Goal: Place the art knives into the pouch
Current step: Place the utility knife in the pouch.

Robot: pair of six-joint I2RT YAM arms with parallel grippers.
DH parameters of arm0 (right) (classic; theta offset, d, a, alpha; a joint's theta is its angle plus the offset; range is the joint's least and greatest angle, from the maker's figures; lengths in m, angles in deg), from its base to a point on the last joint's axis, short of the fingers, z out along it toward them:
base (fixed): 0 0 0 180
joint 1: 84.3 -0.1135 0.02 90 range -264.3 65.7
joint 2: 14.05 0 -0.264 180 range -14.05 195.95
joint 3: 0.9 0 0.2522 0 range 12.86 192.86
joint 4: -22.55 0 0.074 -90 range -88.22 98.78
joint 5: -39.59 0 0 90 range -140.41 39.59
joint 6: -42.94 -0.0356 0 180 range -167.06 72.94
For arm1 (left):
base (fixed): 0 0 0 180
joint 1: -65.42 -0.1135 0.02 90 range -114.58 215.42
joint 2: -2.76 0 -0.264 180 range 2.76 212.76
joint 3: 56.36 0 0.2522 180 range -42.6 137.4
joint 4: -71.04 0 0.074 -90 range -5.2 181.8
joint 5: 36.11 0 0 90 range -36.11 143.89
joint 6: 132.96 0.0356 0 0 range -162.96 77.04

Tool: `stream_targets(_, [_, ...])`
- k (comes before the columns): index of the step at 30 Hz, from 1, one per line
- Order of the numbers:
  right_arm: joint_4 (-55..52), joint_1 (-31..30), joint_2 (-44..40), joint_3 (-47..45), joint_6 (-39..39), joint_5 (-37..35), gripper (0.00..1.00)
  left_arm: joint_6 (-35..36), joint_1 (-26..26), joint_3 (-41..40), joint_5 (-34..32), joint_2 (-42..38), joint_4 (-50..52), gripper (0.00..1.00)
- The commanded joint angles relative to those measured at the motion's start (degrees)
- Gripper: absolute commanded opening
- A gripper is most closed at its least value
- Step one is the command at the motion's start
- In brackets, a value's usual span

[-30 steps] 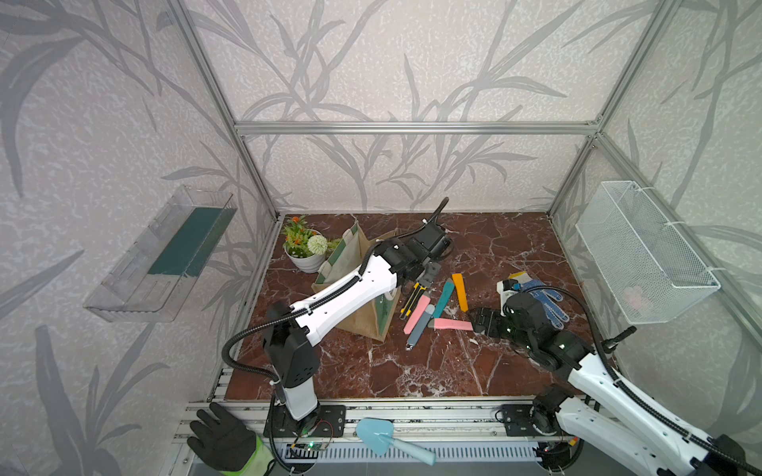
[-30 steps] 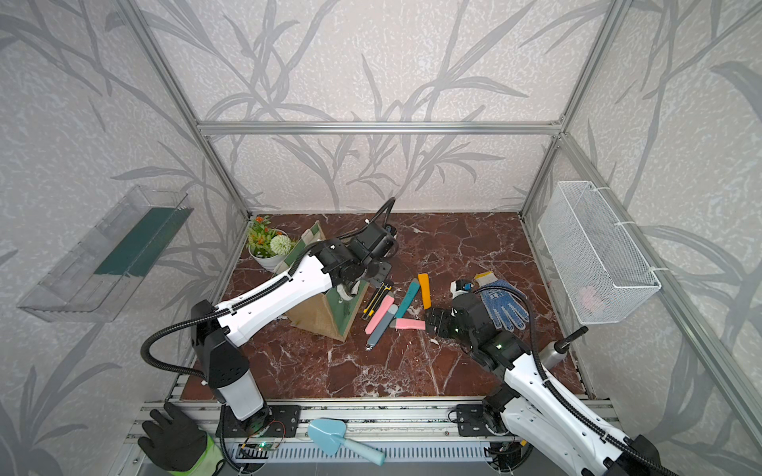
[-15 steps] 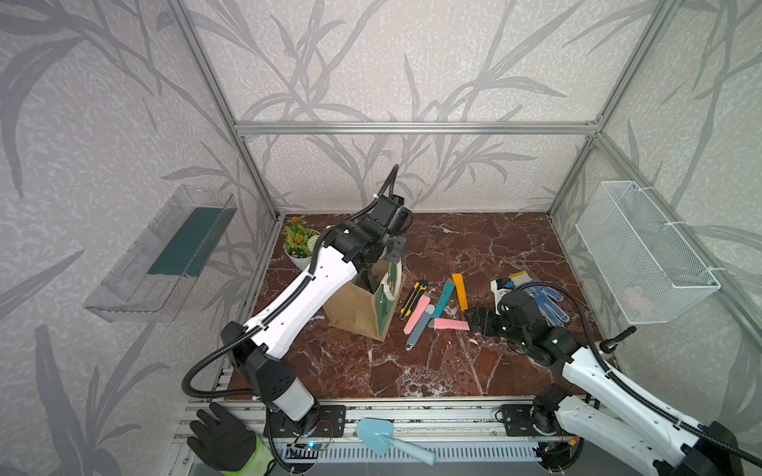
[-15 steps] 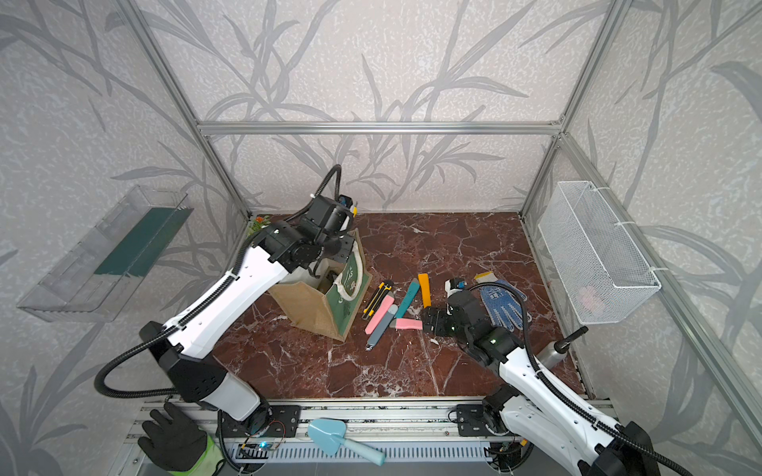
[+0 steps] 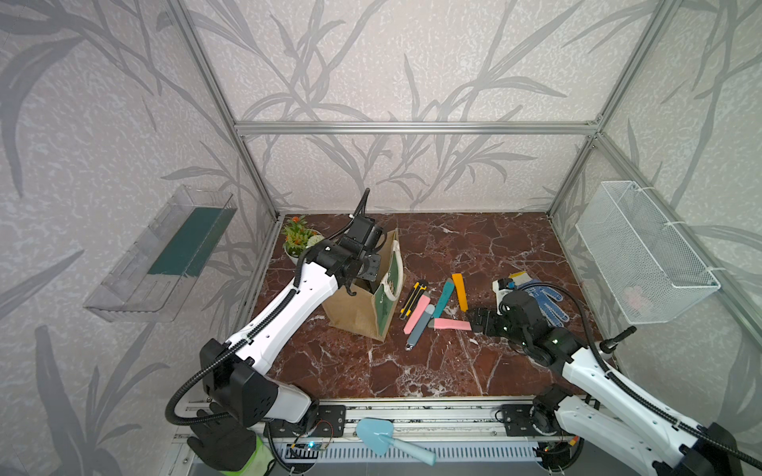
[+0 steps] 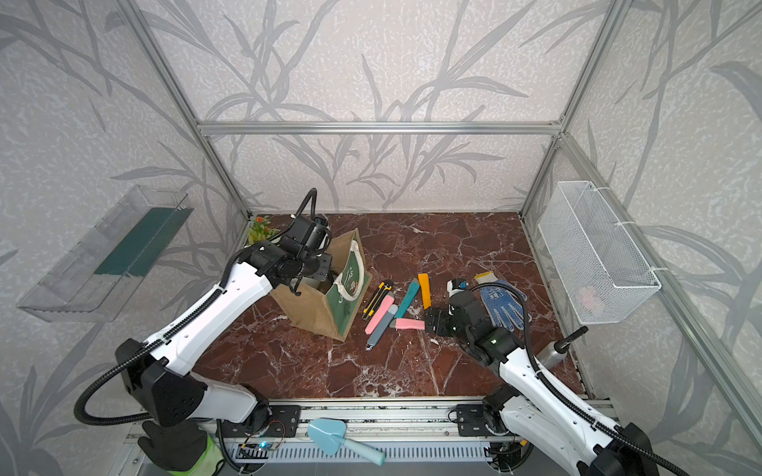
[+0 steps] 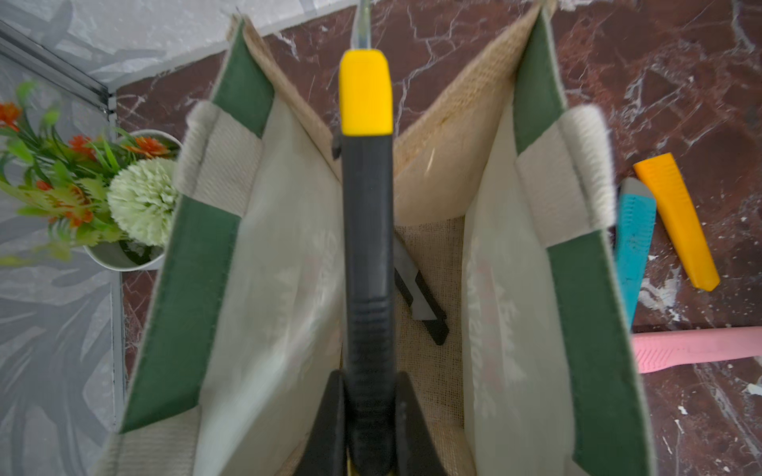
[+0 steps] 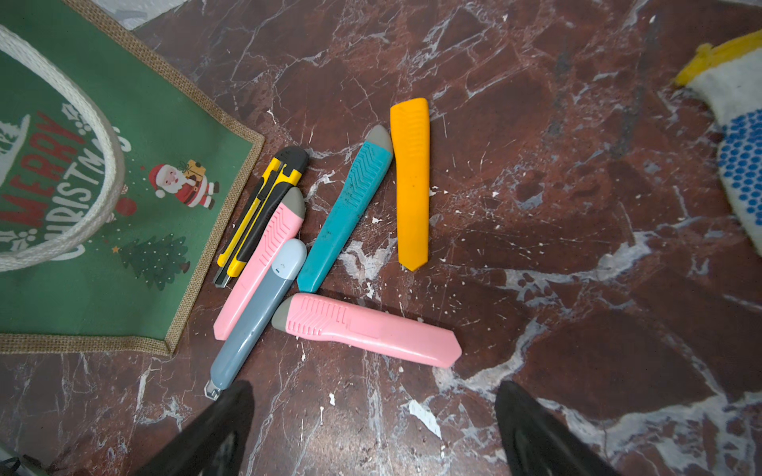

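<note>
Six cutters lie loose on the counter [image 8: 577, 206] right beside the pouch [image 5: 354, 313]: a yellow and black cutter [image 8: 264, 206] closest to the green printed side, then a pink cutter [image 8: 264, 263], a grey-blue cutter [image 8: 255, 313], a teal cutter [image 8: 346, 214], an orange cutter [image 8: 410, 181] and a second pink cutter [image 8: 371, 329] lying crosswise below the rest. The first three sit touching side by side.

A seventh one, the art knife [image 7: 367, 206] with a black body and yellow end, is up in the left gripper [image 7: 368, 375], which is clamped tight on its black handle. It hangs over the open mouth of the pouch [image 7: 593, 313], running lengthwise between the two green rims. Can't tell if it dips below the rim. Down on the jute bottom there's a dark knife [image 7: 420, 296] already lying inside.

The right gripper [image 8: 375, 387] has its jaws wide apart with nothing in them, low over the counter near the second pink cutter, not touching it as far as I can see. In both top views it sits between that cutter and the blue-dotted glove [image 5: 544, 301].

A potted plant [image 7: 123, 206] stands just beside the pouch in the back corner.
</note>
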State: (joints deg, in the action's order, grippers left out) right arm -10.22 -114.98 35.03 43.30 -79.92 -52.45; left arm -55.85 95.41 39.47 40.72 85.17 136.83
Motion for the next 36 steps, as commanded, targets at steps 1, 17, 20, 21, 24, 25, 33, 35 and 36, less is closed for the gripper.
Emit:
stream_targets(1, [1.3, 0.4, -0.2, -1.1, 0.1, -0.5, 0.92, -2.3, -0.5, -1.8, 0.6, -0.3, -2.1, 0.09])
stream_targets(17, [0.3, 0.7, 0.8, 0.0, 0.4, 0.9, 0.93, 2.0, 8.7, 7.9, -3.4, 0.6, 5.3, 0.81])
stream_targets(20, [-0.7, 0.7, 2.1, 1.0, 0.0, 0.8, 0.93, 2.2, 12.8, 10.1, -5.5, 0.5, 5.5, 0.81])
stream_targets(21, [-1.2, 0.7, 2.8, 1.4, -0.2, 0.8, 0.93, 2.2, 13.8, 10.8, -5.6, 0.6, 5.7, 0.81])
stream_targets(24, [-2.0, 0.7, 4.4, 2.3, -0.8, 1.9, 0.93, 1.2, 16.6, 11.4, -5.0, -0.2, 4.7, 0.81])
stream_targets(25, [-1.9, 0.6, 4.6, 2.5, -1.1, 2.5, 0.93, 0.8, 17.2, 10.7, -4.0, -0.6, 3.6, 0.81])
stream_targets(33, [-3.5, 0.8, 1.7, 2.7, -2.6, 5.5, 0.93, 0.5, 20.4, 5.1, 0.7, -0.8, -0.8, 0.76])
stream_targets(35, [-4.5, 0.7, 0.2, 2.9, -3.2, 5.8, 0.93, 0.3, 21.4, 4.2, 2.6, -0.3, -1.3, 0.71])
stream_targets(36, [-4.9, 0.8, -0.7, 2.8, -3.3, 5.8, 0.93, 0.2, 21.9, 3.4, 3.2, -0.1, -2.1, 0.68])
